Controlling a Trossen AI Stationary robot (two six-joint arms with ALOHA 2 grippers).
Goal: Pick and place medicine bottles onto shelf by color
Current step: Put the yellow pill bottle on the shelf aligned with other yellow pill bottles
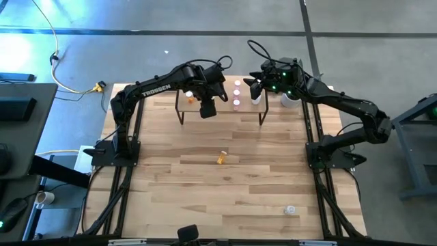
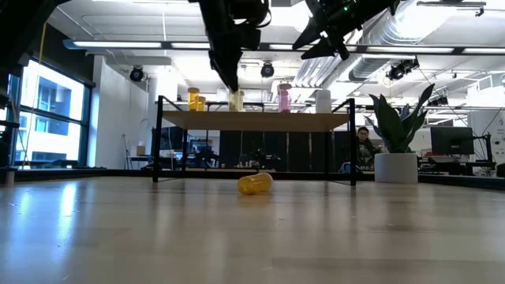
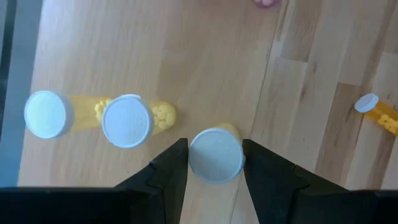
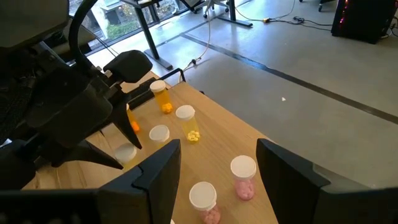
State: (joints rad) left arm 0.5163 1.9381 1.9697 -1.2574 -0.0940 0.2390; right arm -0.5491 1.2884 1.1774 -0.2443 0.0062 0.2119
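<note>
1. Over the shelf (image 1: 220,100), the left gripper (image 3: 215,163) points straight down, its fingers either side of a white-capped yellow bottle (image 3: 216,154) standing on the board; whether they pinch it, I cannot tell.
2. Beside that one stand 2 more yellow bottles (image 3: 129,119).
3. Out on the table (image 1: 225,198), 1 orange bottle (image 1: 221,158) lies on its side, well apart.
4. Above the shelf's other end, the right gripper (image 4: 217,163) hangs half open and empty over 2 pink bottles (image 4: 243,177).

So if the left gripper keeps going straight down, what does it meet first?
The white-capped bottle standing on the shelf, right between the left gripper's open fingers; how much gap remains is unclear.
</note>
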